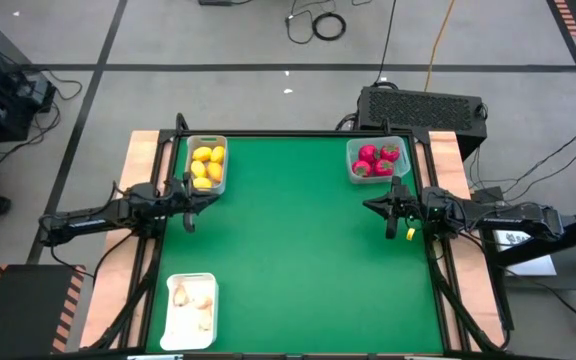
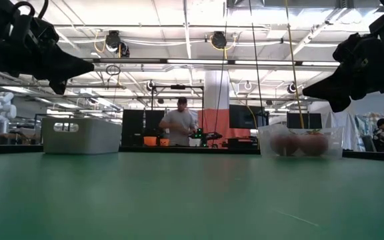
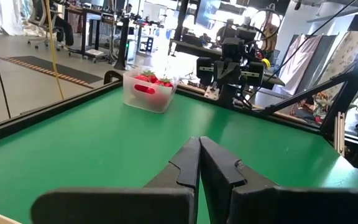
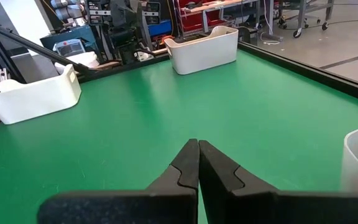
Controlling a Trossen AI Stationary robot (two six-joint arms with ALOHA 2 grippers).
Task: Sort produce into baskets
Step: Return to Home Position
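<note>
The produce lies sorted in the three baskets. Yellow-orange fruits (image 1: pixel 208 165) fill the grey-white bin (image 1: pixel 223 150) at the far left. Red fruits (image 1: pixel 376 160) sit in the clear bin (image 1: pixel 352 172) at the far right. Whitish bulbs (image 1: pixel 200 305) lie in the white tray (image 1: pixel 173 320) at the near left. My left gripper (image 1: pixel 196 198) hovers shut at the table's left edge, beside the grey-white bin. My right gripper (image 1: pixel 376 206) hovers shut at the right edge, just near of the clear bin. Both point roughly level over the green mat, with nothing between their fingers (image 3: pixel 199 155) (image 4: pixel 197 158).
The green mat (image 1: pixel 298 250) lies bare between the baskets, framed by a black rim (image 1: pixel 288 133). The two grippers face each other across it. Beyond the far edge a person (image 2: pixel 179 123) stands in the room, well away from the table.
</note>
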